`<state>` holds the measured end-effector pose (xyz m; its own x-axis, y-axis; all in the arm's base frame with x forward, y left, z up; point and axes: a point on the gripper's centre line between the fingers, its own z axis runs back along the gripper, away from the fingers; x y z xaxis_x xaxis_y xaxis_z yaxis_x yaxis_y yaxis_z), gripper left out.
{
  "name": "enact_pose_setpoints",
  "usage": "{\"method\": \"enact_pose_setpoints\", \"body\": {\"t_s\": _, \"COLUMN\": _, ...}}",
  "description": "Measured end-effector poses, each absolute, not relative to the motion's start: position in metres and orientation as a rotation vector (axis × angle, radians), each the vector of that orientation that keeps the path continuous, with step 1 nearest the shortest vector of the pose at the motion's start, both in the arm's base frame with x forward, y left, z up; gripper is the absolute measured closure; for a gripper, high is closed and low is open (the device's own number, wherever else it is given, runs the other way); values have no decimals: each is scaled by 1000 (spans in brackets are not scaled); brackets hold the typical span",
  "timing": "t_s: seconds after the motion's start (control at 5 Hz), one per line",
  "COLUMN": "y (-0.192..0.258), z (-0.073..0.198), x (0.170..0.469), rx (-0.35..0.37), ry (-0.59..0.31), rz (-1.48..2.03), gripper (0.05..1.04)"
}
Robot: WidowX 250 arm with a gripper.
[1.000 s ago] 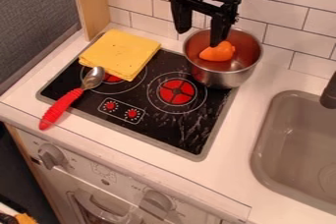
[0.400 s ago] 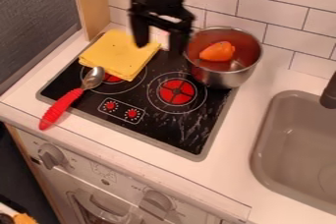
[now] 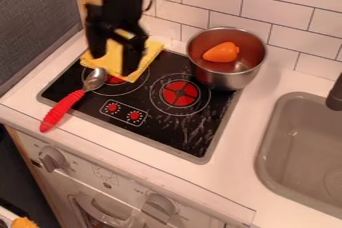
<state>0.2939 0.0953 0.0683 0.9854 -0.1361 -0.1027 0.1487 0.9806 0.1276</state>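
Open claw (image 3: 113, 64) over the folded yellow cloth (image 3: 114, 55)
The claw's two fingers stand wide apart with nothing held between them, pointing down; whether they touch the cloth, I cannot tell. The cloth lies on the back left of the black stove (image 3: 180, 134), close to the metal bowl of a red-handled spoon (image 3: 64, 108), whose handle reaches onto the white tabletop (image 3: 244, 147). At the back right, a metal pot (image 3: 224, 77) holds an orange pepper (image 3: 221, 52)
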Motion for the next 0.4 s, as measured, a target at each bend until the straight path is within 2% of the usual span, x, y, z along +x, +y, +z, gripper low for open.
{"method": "enact_pose_setpoints", "body": {"t_s": 0.2, "y": 119, "z": 35, "x": 283, "rx": 147, "ry": 174, "rz": -156, "gripper": 82}}
{"method": "enact_pose_setpoints", "body": {"t_s": 0.4, "y": 136, "z": 23, "x": 266, "rx": 162, "ry": 202, "rz": -167, "gripper": 83}}
